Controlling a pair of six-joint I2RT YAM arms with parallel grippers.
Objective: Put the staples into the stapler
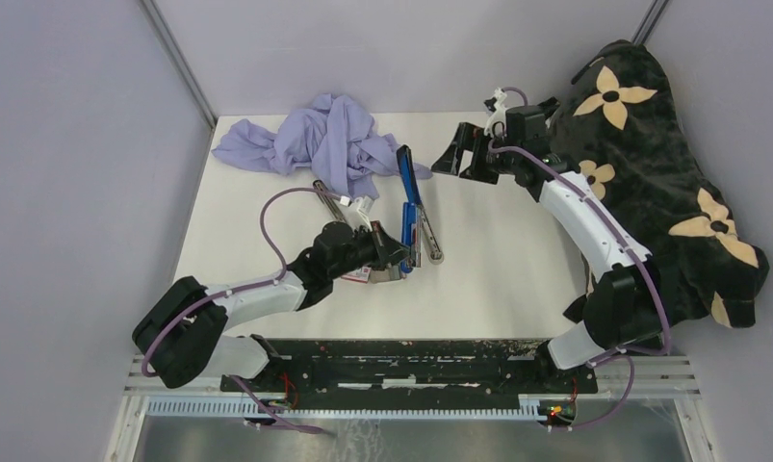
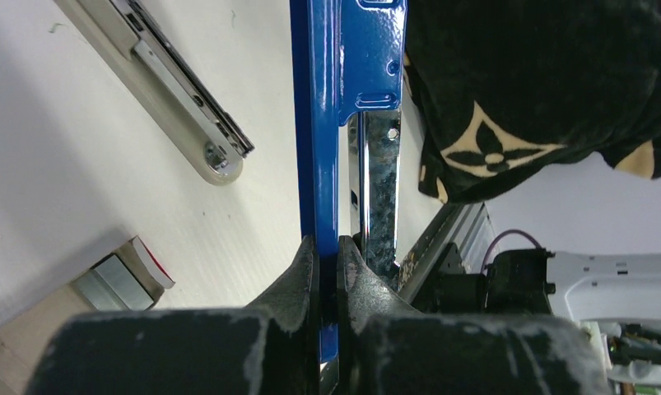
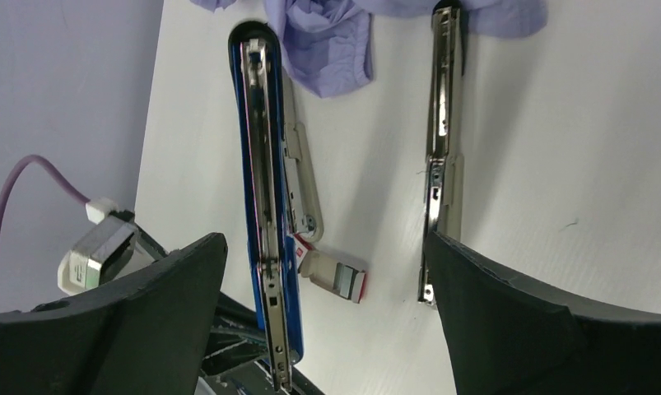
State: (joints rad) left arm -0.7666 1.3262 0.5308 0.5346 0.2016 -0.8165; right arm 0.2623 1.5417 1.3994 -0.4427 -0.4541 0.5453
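Observation:
The blue stapler (image 1: 407, 192) is held open above the white table, with its chrome staple channel facing up in the right wrist view (image 3: 265, 206). My left gripper (image 1: 390, 256) is shut on the near end of its blue lid (image 2: 327, 164). The staples sit in a grey tray that sticks out of the red-and-white box (image 1: 368, 274). The box lies on the table just left of my left gripper and shows in both wrist views (image 2: 121, 280) (image 3: 337, 274). My right gripper (image 1: 459, 154) is open and empty. It hovers over the back of the table, near the far end of the blue stapler.
A beige-and-chrome stapler (image 1: 332, 204) lies left of the blue one, its end near the box (image 2: 187, 107). A chrome bar (image 1: 430, 243) lies right of the blue lid. A purple cloth (image 1: 315, 140) is bunched at the back. A black flowered cloth (image 1: 652, 173) covers the right side.

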